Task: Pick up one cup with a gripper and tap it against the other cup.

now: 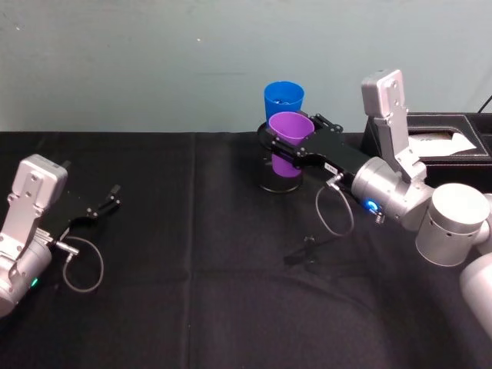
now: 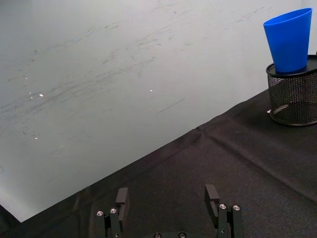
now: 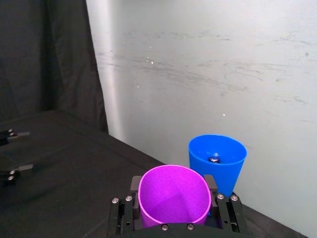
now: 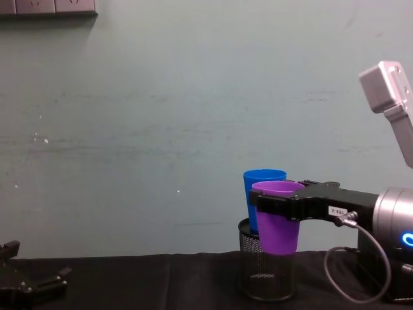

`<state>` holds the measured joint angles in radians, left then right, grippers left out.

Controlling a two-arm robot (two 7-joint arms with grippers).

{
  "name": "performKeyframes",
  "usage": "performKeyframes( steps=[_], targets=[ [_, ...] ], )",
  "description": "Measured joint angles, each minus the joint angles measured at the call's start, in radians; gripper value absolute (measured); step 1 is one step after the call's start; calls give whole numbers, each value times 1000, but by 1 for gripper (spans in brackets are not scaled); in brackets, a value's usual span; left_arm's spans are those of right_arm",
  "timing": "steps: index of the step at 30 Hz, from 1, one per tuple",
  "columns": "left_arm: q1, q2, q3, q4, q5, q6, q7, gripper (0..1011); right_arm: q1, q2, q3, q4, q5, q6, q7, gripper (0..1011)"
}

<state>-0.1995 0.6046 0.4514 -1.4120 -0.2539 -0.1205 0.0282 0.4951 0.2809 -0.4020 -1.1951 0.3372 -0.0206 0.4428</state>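
A black cloth covers the table (image 1: 192, 269), and everything here is best placed from the black wire-mesh pen holder (image 4: 264, 278) that stands toward its far edge. Nearest the robot, and well to the left of the pen holder, the left claw (image 2: 166, 193) sits parked low over the cloth with its fingers spread wide and nothing between them. Closer to the pen holder, the right claw (image 1: 290, 138) reaches in from the right and is clamped on the purple tumbler (image 4: 279, 232), gripping it just under the rim and holding it upright and clear of the table. The tumbler's base hangs at about the level of the pen holder's rim on the near side. The blue tumbler (image 3: 218, 158) stands upright in the pen holder itself, directly behind the purple one, with its rim about level with it. The two tumblers overlap from the front and look very close from the wrist, but I cannot tell whether their walls touch or a small gap remains. Behind the pen holder rises the pale green wall (image 1: 154, 61). As for progress, the pick-up looks done, since the purple tumbler is off the table and held firmly. What appears left is the tap itself, a short push away from the robot into the blue tumbler's side.
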Motion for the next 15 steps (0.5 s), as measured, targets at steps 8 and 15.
performKeyframes(
  steps=[8, 15],
  targets=[
    [0, 0, 0, 0, 0, 0, 0, 1000, 46, -29, 0, 74, -14, -9, 1, 759],
    [0, 0, 0, 0, 0, 0, 0, 1000, 76, -50, 2, 127, -24, -23, 2, 759]
  ],
)
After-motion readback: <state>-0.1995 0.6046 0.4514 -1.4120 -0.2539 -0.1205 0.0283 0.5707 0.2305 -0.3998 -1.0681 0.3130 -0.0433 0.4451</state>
